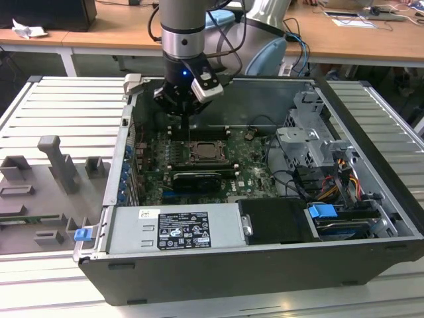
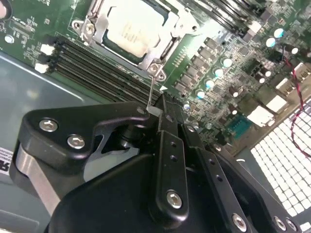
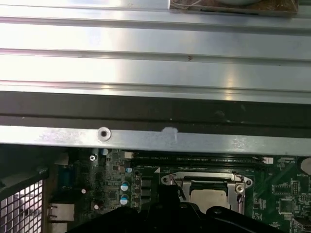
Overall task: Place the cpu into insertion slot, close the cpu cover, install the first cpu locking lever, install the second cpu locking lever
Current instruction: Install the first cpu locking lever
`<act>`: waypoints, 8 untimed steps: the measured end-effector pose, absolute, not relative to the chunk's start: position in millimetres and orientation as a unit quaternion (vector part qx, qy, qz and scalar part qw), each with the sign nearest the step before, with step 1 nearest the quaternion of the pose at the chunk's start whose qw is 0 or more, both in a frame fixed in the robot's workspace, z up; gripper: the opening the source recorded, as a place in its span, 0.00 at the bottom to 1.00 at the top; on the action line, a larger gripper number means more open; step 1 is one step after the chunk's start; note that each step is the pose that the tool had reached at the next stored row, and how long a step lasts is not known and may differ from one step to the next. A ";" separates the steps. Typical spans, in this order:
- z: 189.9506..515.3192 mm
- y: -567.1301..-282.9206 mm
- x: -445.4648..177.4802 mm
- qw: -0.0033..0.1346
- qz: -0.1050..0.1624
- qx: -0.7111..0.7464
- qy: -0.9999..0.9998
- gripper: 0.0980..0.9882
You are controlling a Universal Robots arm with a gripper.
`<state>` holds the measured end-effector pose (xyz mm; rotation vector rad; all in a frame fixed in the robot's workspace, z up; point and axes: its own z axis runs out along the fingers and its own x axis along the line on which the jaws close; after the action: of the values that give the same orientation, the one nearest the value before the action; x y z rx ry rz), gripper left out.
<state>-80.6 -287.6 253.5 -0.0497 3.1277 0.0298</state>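
Observation:
The cpu (image 2: 132, 26) lies flat in its socket, its dull silver top framed by the silvery cpu cover (image 2: 93, 25), which is folded down over it. A thin wire locking lever (image 2: 151, 90) rises from the socket's corner to my gripper (image 2: 163, 104). The black fingers are shut, and the lever's end rests against their tips. In the exterior view the gripper (image 1: 182, 114) hangs inside the open computer case, just behind the socket and cpu (image 1: 207, 151). The first wrist view shows the cover (image 3: 204, 177) and cpu (image 3: 209, 196) beyond the gripper (image 3: 170, 193).
Black memory slots (image 2: 92, 63) run beside the socket. The case's metal rim (image 3: 155, 138) is close behind the gripper. A power supply (image 1: 175, 228) fills the case's front and a drive cage (image 1: 311, 142) stands at the exterior view's right. A grey fixture tray (image 1: 53, 179) lies outside the case.

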 end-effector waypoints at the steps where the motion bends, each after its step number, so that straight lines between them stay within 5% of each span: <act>1: 253.4 -287.5 -79.3 0.007 0.010 -0.016 1.000 0.01; 8: 253.1 -287.5 -78.7 0.007 0.010 -0.016 1.000 0.01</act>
<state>-78.7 -287.5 253.1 -0.0496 3.1280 0.0299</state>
